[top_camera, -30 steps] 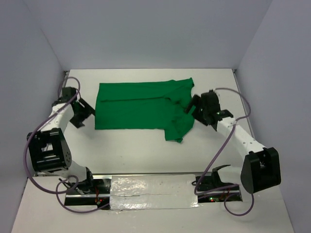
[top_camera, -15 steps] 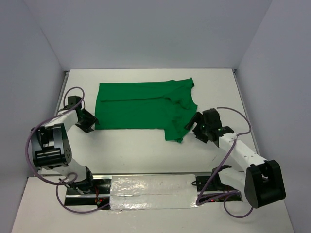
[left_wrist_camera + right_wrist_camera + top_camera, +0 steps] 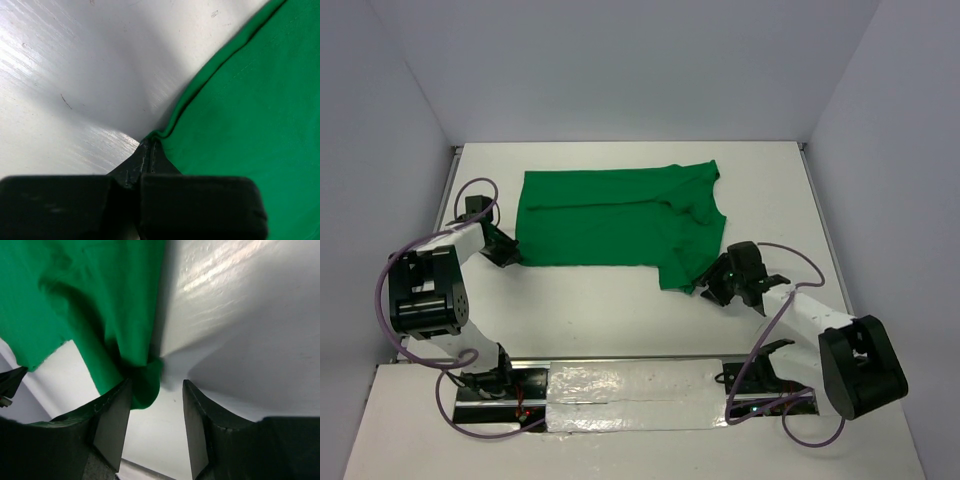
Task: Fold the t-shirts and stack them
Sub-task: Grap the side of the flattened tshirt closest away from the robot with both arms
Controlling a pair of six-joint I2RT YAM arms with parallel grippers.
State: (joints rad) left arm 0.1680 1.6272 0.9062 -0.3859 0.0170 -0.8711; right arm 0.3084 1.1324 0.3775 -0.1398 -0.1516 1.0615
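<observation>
The green t-shirt [image 3: 610,220] lies spread flat across the far half of the white table, with a rumpled flap hanging toward me at its right end. My left gripper [image 3: 510,255] is low at the shirt's near left corner. In the left wrist view its jaws [image 3: 149,145] are pressed together with the shirt's hem corner [image 3: 165,132] right at their tips. My right gripper [image 3: 712,285] sits at the flap's near right tip. In the right wrist view it is open [image 3: 156,385], and a fold of the shirt [image 3: 145,385] bulges against the left finger [image 3: 112,425].
A foil-covered strip [image 3: 630,395] runs along the near edge between the arm bases. Pale walls close in the table [image 3: 620,320] at the back and on both sides. Purple cables loop beside each arm.
Both grippers came down, the left at the shirt's near left corner, the right also toward me along the shirt's right side. The left jaws shut at the corner. The right jaws narrowed around the flap's fold.
</observation>
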